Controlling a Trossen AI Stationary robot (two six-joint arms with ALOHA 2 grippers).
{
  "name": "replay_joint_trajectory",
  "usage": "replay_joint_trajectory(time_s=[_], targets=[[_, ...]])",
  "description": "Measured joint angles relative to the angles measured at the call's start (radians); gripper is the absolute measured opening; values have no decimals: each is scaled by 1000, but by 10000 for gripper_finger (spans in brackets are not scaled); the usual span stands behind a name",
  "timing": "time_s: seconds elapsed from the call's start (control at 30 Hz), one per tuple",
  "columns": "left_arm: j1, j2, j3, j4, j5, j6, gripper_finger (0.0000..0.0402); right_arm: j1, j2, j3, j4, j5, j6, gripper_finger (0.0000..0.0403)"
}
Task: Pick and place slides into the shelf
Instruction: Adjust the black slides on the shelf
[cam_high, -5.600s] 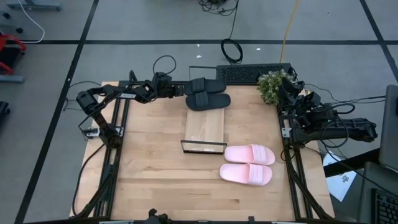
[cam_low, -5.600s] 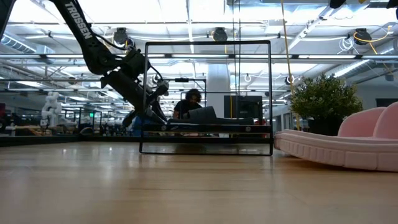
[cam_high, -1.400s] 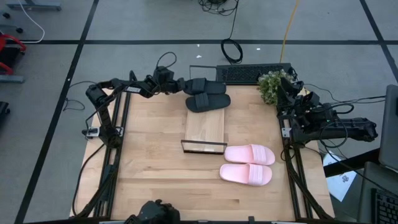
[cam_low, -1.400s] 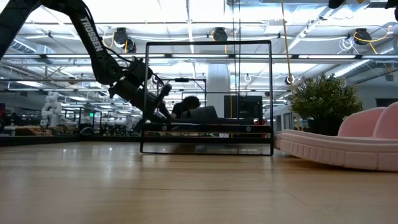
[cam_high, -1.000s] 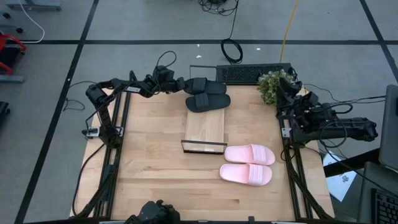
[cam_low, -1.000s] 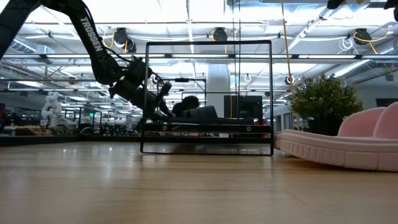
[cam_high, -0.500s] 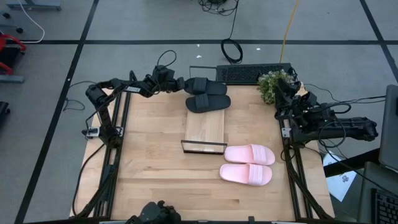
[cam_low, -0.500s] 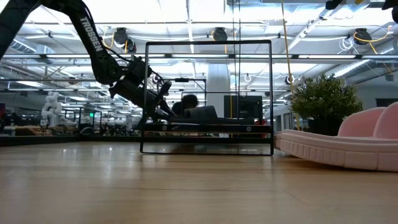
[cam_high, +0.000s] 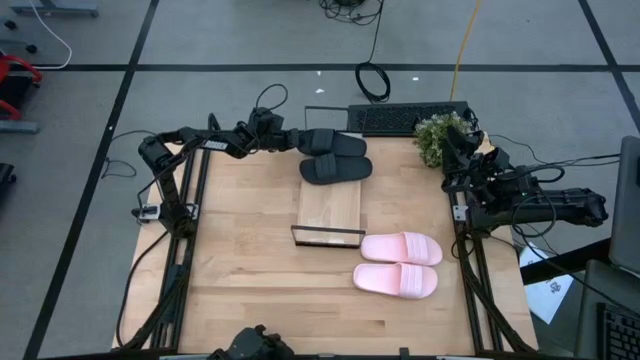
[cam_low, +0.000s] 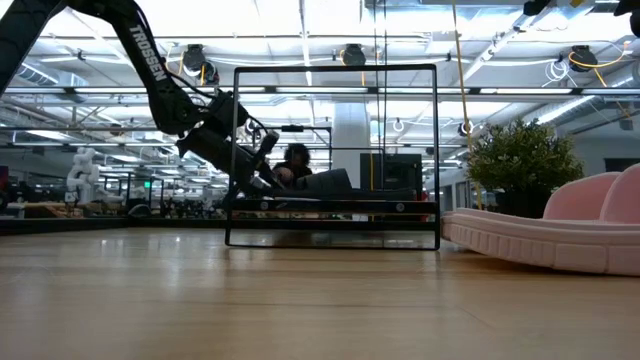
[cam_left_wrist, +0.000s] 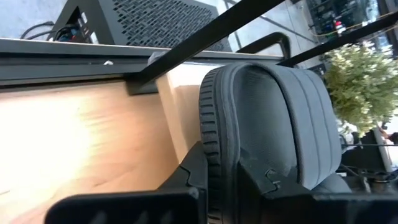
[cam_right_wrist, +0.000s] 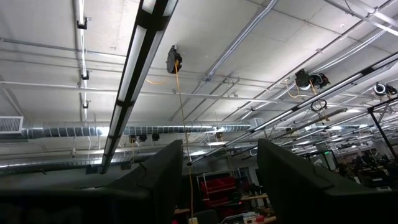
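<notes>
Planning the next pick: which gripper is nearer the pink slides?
Right. The right gripper waits by the plant, just beyond the pink slides; the left gripper is across the table at a black slide.

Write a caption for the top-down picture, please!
Left end effector at black slides on the shelf; pink slides wait.

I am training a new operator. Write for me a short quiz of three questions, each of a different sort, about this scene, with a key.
1. True or false: both pink slides lie on the shelf.
2. Multiple choice: the left gripper is at (A) a black slide, (B) the plant, (C) a pink slide.
3. Fill in: the right gripper points up at the ____, its fingers apart.

Key: 1 false, they lie on the table beside the shelf; 2 A; 3 ceiling.
</notes>
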Motion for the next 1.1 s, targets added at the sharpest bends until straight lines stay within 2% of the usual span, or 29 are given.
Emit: replay_joint_trajectory(time_s=[0.47, 1.1], targets=[[0, 0, 0, -6, -16, 50, 49, 0, 0, 0, 0, 0, 0, 196], [4, 0, 0, -24, 3, 74, 166, 0, 0, 0, 0, 0, 0, 196]])
